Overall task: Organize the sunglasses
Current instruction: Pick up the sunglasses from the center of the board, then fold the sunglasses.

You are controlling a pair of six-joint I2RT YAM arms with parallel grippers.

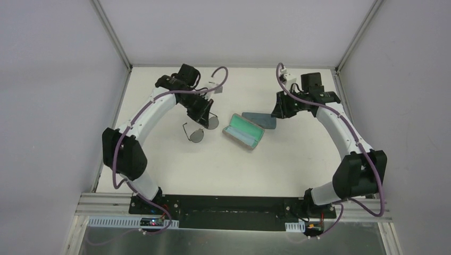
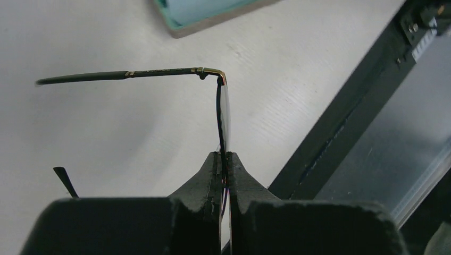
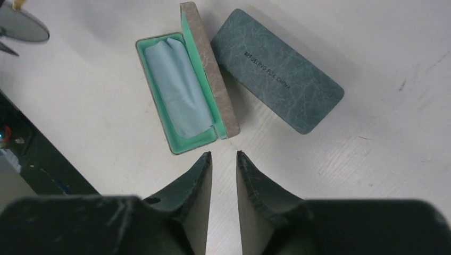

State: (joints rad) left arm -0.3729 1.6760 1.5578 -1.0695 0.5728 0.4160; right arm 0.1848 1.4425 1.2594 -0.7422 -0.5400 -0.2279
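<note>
A pair of black wire-framed sunglasses (image 1: 198, 133) hangs left of the table's centre. My left gripper (image 1: 205, 118) is shut on its frame beside one lens. In the left wrist view the sunglasses (image 2: 219, 106) stand edge-on above the shut left gripper (image 2: 224, 154), one arm stretching left. An open case (image 1: 243, 133) with a green lining lies at the centre. A light blue cloth (image 3: 178, 87) fills the case (image 3: 213, 79). My right gripper (image 1: 277, 111) hovers beside the cases. The right gripper (image 3: 224, 154) is open by a narrow gap with nothing in it.
A closed dark blue case (image 1: 259, 120) lies against the open one on its far right side, its lid (image 3: 276, 69) printed with small lettering. White walls enclose the table on three sides. A black rail (image 1: 234, 204) runs along the near edge.
</note>
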